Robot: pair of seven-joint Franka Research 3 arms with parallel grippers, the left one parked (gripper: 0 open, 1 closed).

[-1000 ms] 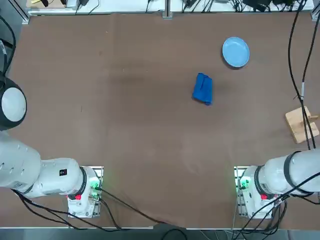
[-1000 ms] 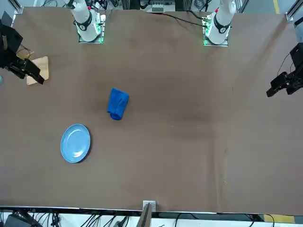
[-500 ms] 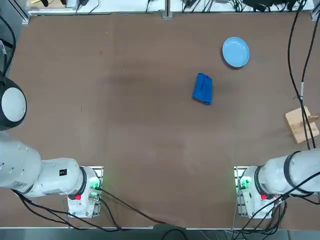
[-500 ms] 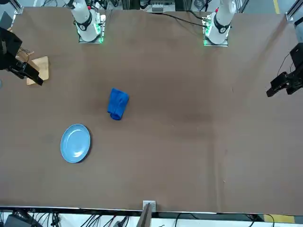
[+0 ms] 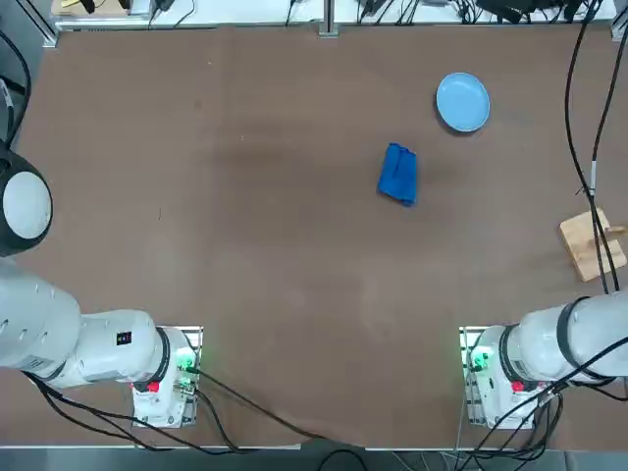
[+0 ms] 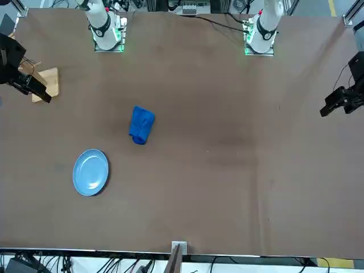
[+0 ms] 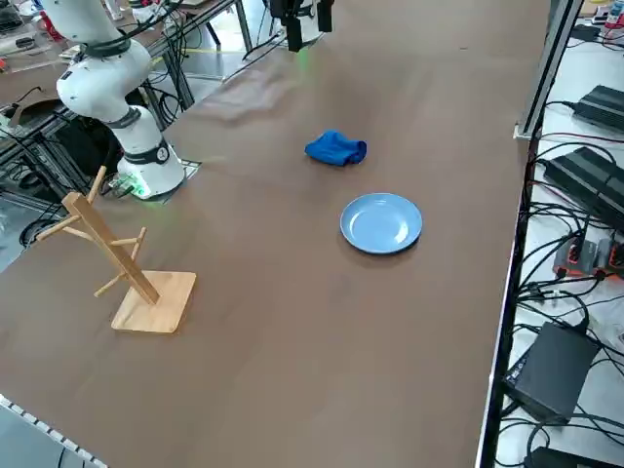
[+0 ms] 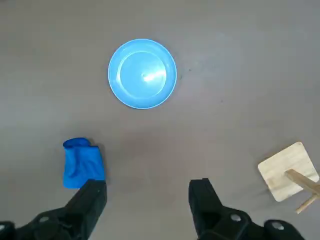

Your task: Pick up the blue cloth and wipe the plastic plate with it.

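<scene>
The blue cloth (image 5: 397,175) lies crumpled on the brown table, right of centre; it also shows in the front view (image 6: 141,125), right side view (image 7: 336,148) and wrist view (image 8: 82,162). The plastic plate (image 5: 462,102), pale sky-blue and round, sits flat beyond it toward the far right (image 6: 91,172) (image 7: 381,222) (image 8: 142,73). My right gripper (image 8: 148,186) hangs high over the table, open, with nothing between its fingers. In the front view the right gripper (image 6: 31,88) hovers by the table's left edge, well away from cloth and plate.
A wooden rack on a square base (image 5: 592,243) (image 7: 127,263) stands near the table's right edge, under my right gripper's side. Cables (image 5: 589,147) run above that edge. Power boxes and wires (image 7: 565,195) lie off the far edge.
The right gripper has shifted only slightly near the wooden rack. The cloth and the plate lie where they were.
</scene>
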